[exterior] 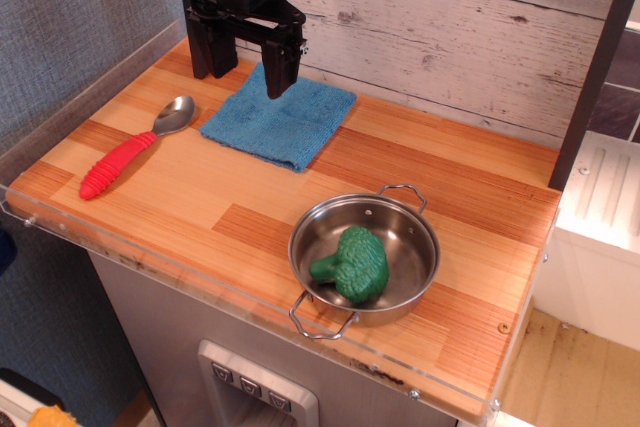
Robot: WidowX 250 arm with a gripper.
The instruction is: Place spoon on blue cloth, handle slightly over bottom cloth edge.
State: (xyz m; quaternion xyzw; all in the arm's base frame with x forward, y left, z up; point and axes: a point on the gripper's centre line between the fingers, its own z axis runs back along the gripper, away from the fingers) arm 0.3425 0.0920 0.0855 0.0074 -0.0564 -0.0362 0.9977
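Observation:
The spoon (130, 150) lies on the wooden table at the left, its shiny metal bowl toward the back and its ribbed red handle pointing to the front left. The blue cloth (279, 119) lies flat just right of it, near the back wall. My gripper (243, 69) is black and hangs over the cloth's back left corner, fingers pointing down. Its jaws stand wide apart and nothing is between them. It is apart from the spoon, which lies to its front left.
A steel pan (402, 228) with two handles stands at the front right and holds a green broccoli (353, 265). A clear plastic rim runs along the table's front edge. A plank wall is behind.

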